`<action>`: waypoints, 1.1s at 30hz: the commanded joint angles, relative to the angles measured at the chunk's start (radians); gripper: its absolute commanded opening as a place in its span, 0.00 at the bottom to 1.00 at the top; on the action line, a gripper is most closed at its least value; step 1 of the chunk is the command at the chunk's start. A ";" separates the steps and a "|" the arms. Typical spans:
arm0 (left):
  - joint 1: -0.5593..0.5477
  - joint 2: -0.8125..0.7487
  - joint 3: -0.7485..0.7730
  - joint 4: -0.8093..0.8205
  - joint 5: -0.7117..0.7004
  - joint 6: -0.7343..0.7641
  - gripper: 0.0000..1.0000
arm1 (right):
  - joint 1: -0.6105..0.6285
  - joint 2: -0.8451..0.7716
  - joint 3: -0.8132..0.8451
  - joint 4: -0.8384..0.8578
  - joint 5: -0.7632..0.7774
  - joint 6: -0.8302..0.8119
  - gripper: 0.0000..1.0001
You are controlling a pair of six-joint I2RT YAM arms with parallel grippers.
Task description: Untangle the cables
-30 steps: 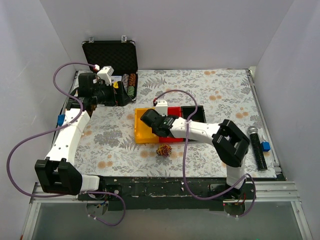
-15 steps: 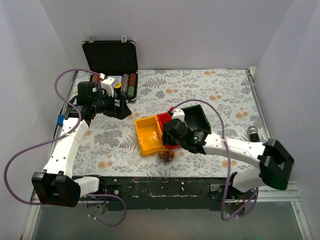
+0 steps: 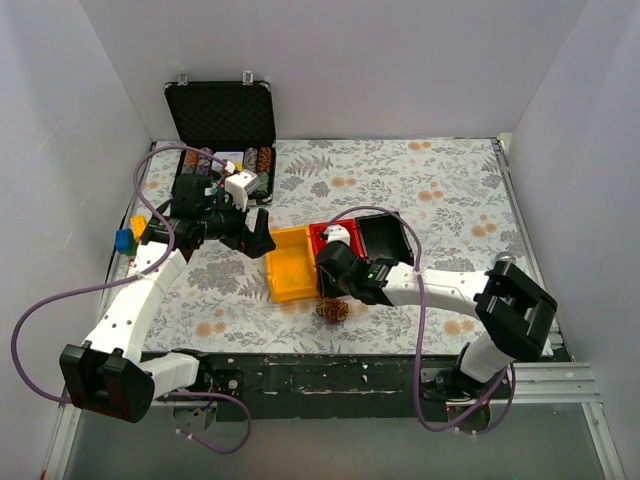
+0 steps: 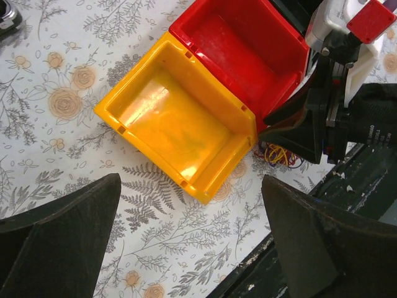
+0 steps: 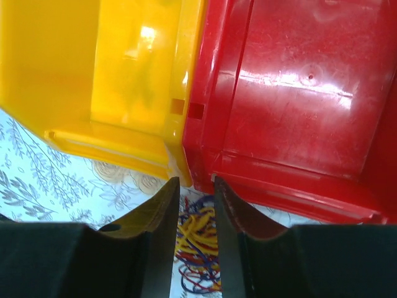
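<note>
The cables [image 3: 332, 311] are a small knot of yellow, dark red and purple wires lying on the floral table just in front of the bins. In the right wrist view the cables [image 5: 197, 248] show through the narrow gap between my right gripper's [image 5: 195, 183] fingers, whose tips sit at the front rims of the yellow bin [image 5: 93, 68] and red bin [image 5: 291, 93]. My right gripper [image 3: 332, 288] hovers over the knot, slightly open and holding nothing. My left gripper [image 3: 262, 238] is wide open and empty beside the yellow bin's left side; its view shows the cables [image 4: 279, 154] under the right gripper.
Yellow bin [image 3: 290, 262], red bin [image 3: 325, 237] and black bin [image 3: 385, 237] stand in a row mid-table. An open black case [image 3: 222, 115] with chips stands at the back left. A microphone [image 3: 506, 262] lies by the right arm. The table's dark front edge [image 4: 291, 261] is close.
My right arm has folded back and its gripper sits at the bins' front over the knot. My left gripper has moved right and forward to the yellow bin. The bins have shifted slightly.
</note>
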 commanded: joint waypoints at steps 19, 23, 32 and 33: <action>-0.081 -0.056 -0.002 -0.123 0.050 0.170 0.98 | -0.012 -0.280 -0.166 0.106 -0.035 -0.026 0.56; -0.181 -0.096 -0.073 -0.100 0.090 0.224 0.98 | -0.010 -0.360 -0.339 0.184 -0.100 0.018 0.55; -0.448 -0.124 -0.231 0.136 -0.048 0.134 0.98 | -0.012 -0.251 -0.358 0.350 -0.156 0.006 0.51; -0.468 -0.127 -0.246 0.163 -0.061 0.125 0.98 | -0.012 -0.244 -0.363 0.359 -0.172 0.008 0.48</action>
